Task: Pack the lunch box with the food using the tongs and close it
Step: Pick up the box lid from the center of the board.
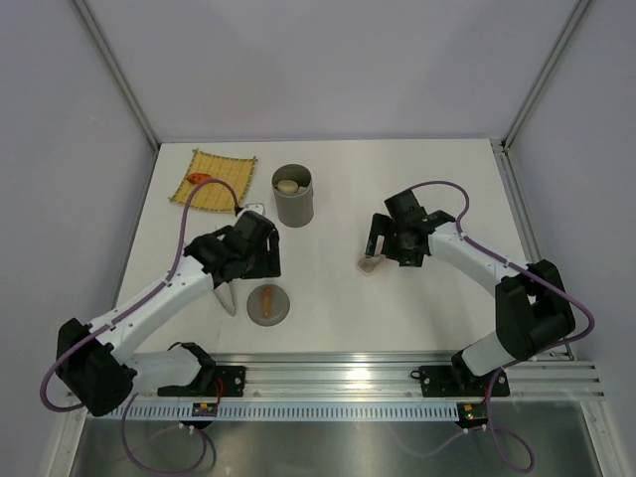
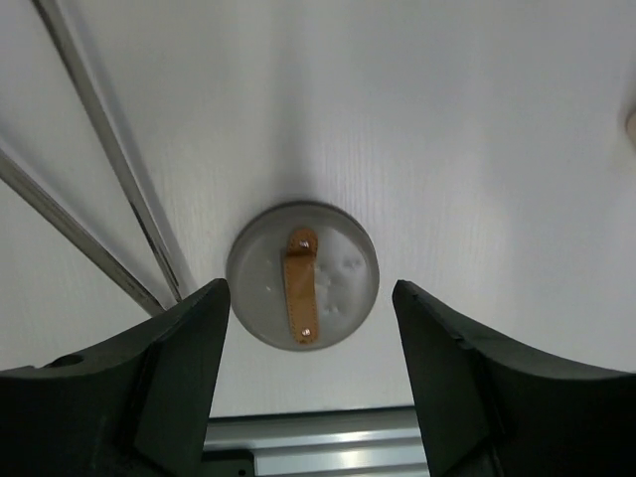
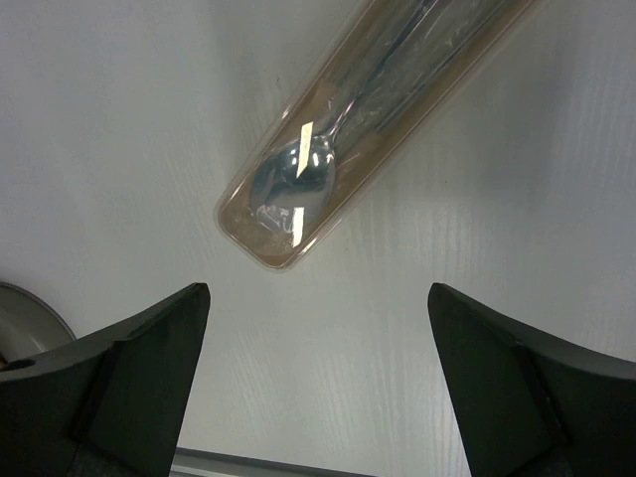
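**Both grippers open over the table; lunch box uncovered near the back**

We see the lunch box (image 1: 293, 195) standing upright left of centre on the white table (image 1: 417, 179). It has no cover on, and a pale yellow piece of food (image 1: 287, 186) lies inside. Just to its left is the yellow woven mat (image 1: 217, 183), close to the table's back-left corner, with an orange-red piece (image 1: 199, 178) on it.

The left gripper (image 2: 309, 293) hangs with its jaws spread and nothing between them. Straight below it on the table is the round grey lid (image 2: 302, 285) with a brown handle. The tongs (image 2: 112, 164) lie flat beside that lid, outside the left finger. From above, most of their length is hidden under the arm, so we can only guess at how they lie.

The right gripper (image 3: 318, 293) is also spread wide and grips nothing. It hovers above the rounded end of the translucent cutlery case (image 3: 368, 129), which holds a spoon (image 3: 298, 174).

The most open room is the bare strip between the lunch box and the right arm, and the back-right quarter. The grey walls meet the table at the back and sides, and an aluminium rail (image 1: 397, 376) bounds the near edge.

We find no label, and no lettering we can read.
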`<action>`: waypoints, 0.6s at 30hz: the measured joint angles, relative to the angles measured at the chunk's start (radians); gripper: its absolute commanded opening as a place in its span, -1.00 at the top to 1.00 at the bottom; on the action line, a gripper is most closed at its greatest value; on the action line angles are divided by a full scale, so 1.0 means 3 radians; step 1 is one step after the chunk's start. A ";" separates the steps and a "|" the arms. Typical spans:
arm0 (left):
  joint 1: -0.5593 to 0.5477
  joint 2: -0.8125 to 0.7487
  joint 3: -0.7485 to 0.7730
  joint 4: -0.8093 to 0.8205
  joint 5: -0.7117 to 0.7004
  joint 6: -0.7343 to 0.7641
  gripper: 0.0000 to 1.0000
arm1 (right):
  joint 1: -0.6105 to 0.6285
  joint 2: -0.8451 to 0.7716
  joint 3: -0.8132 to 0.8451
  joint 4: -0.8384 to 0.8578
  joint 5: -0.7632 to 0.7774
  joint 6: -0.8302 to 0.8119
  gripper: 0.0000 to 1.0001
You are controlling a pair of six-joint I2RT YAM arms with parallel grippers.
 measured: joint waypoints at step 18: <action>-0.0623 0.0590 -0.0640 0.0253 -0.0146 -0.0805 0.01 | 0.0003 -0.0106 0.0001 -0.0052 0.0259 0.0013 -0.99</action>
